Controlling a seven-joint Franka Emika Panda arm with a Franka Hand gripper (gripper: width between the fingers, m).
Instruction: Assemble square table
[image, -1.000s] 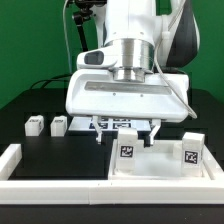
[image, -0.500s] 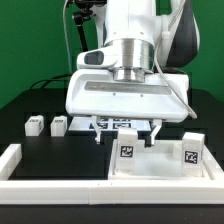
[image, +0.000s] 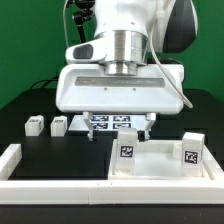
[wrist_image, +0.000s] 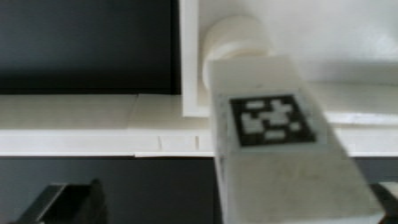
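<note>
The white square tabletop (image: 155, 165) lies at the exterior view's right, against the border rail. Two tagged white legs stand upright on it, one at its left corner (image: 127, 150) and one at its right corner (image: 191, 150). Two more small legs (image: 34, 125) (image: 58, 124) lie loose on the black table at the left. My gripper (image: 120, 129) hangs open a little above and behind the left standing leg, holding nothing. The wrist view looks down that leg (wrist_image: 267, 115), its tag facing the camera, with one dark finger (wrist_image: 68, 203) beside it and clear of it.
The marker board (image: 112, 123) lies behind the tabletop, under the gripper. A long white border rail (image: 60, 186) runs along the front and up the left side (image: 12, 158). Black table (image: 60, 150) lies between the loose legs and the rail.
The gripper has risen off the left standing leg, which stays upright on the tabletop. The marker board behind it now shows under the fingers.
</note>
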